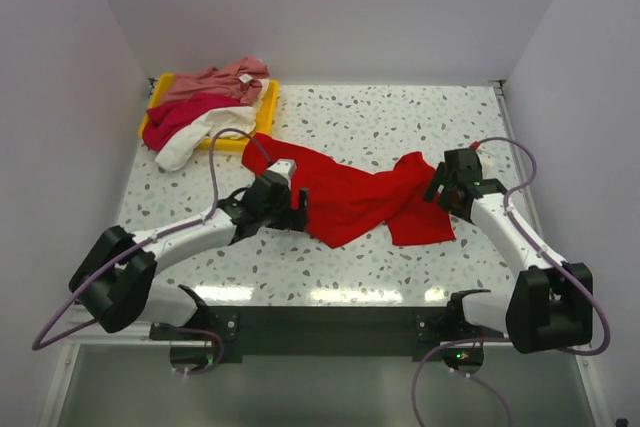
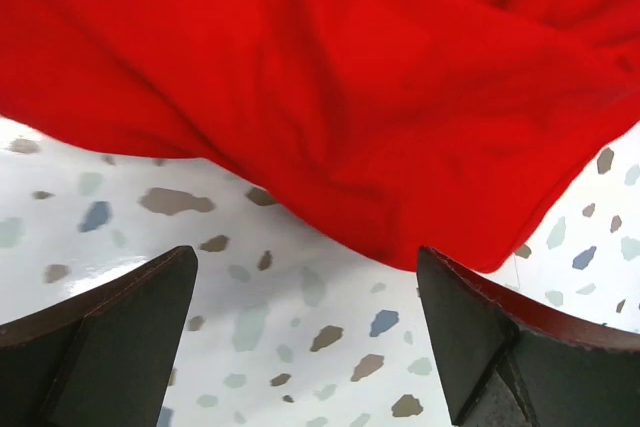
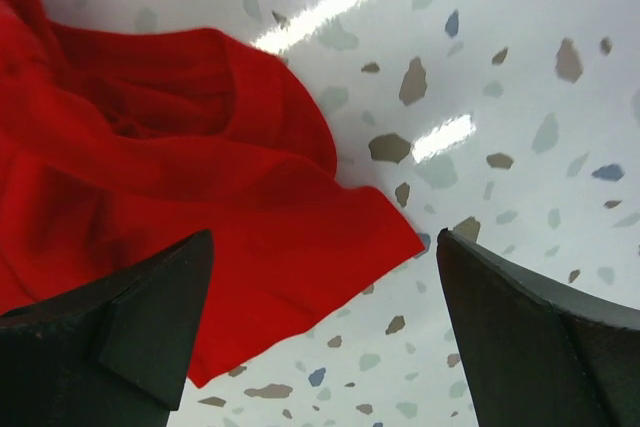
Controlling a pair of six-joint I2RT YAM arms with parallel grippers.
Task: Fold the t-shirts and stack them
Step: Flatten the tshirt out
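A bright red t-shirt (image 1: 350,195) lies crumpled across the middle of the speckled table, stretched from left to right. My left gripper (image 1: 292,209) stands open at its left side; in the left wrist view the red cloth (image 2: 330,77) lies just beyond the fingertips (image 2: 455,297), with bare table between them. My right gripper (image 1: 440,187) is open at the shirt's right end; a corner of the red cloth (image 3: 200,207) lies under and between its fingers (image 3: 160,317), not gripped. The dusty pink (image 1: 215,80), crimson-magenta (image 1: 180,115) and cream-white (image 1: 195,137) t-shirts are heaped at the back left.
The heap rests on a shallow yellow tray (image 1: 268,105) at the table's back left corner, with the white shirt spilling over its front edge. White walls close in the table on three sides. Purple cables loop off both arms.
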